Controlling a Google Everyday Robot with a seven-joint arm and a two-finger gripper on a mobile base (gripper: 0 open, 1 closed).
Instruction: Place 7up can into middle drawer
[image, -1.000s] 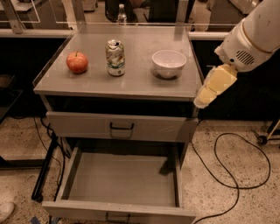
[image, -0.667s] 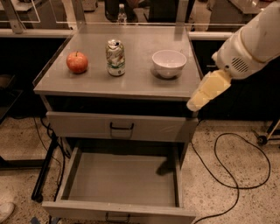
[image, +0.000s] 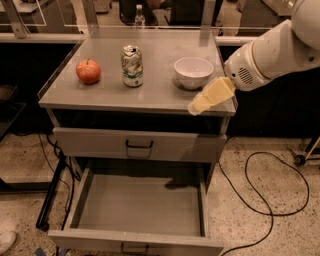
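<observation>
Pale and tapered, the tool (image: 196, 106) hung over the near right corner of the surface (image: 155, 92), just near of the bowl (image: 193, 72). It carried nothing, and whether it was released or clenched could not be told. The can (image: 132, 66) stood upright on the surface, between the apple (image: 88, 71) on its left and the bowl on its right, well apart from the tool. Below, the drawer (image: 140, 207) was pulled out, nothing in it. The step in hand seemed to be the approach to the can, with the grasp not yet made. The next move probably called for a reach left and far past the bowl without knocking it, then a grip around the can's dented body.
</observation>
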